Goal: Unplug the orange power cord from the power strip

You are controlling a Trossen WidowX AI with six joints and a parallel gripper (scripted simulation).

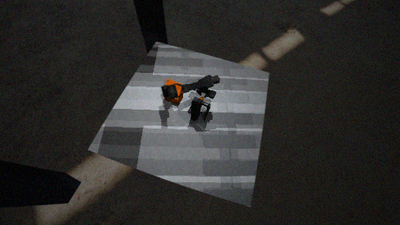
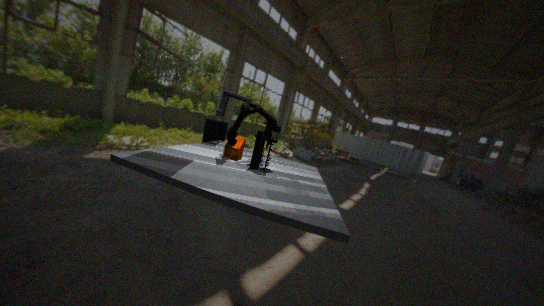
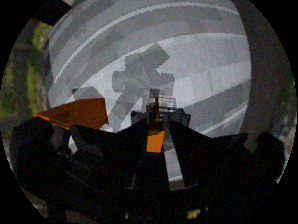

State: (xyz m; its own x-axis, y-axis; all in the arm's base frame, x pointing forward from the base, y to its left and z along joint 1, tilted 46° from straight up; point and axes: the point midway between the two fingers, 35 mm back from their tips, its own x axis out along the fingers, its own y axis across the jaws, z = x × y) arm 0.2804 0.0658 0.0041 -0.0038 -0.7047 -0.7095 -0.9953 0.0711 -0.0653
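The power strip looks like a black upright block with thin wire-like parts beside it. A small orange piece, apparently the plug of the orange cord, shows at its top. In the wrist view it lies in the gap between the fingers. A thin darker orange strand runs beyond it. My gripper is partly open, pointing down just over the top of the strip. Whether a finger touches the plug cannot be told. The dark fingers hide much of the strip in the wrist view.
A larger orange box stands near the arm's lower part, to the left of the strip. A dark block stands behind the arm. The table has grey striped patches and open edges.
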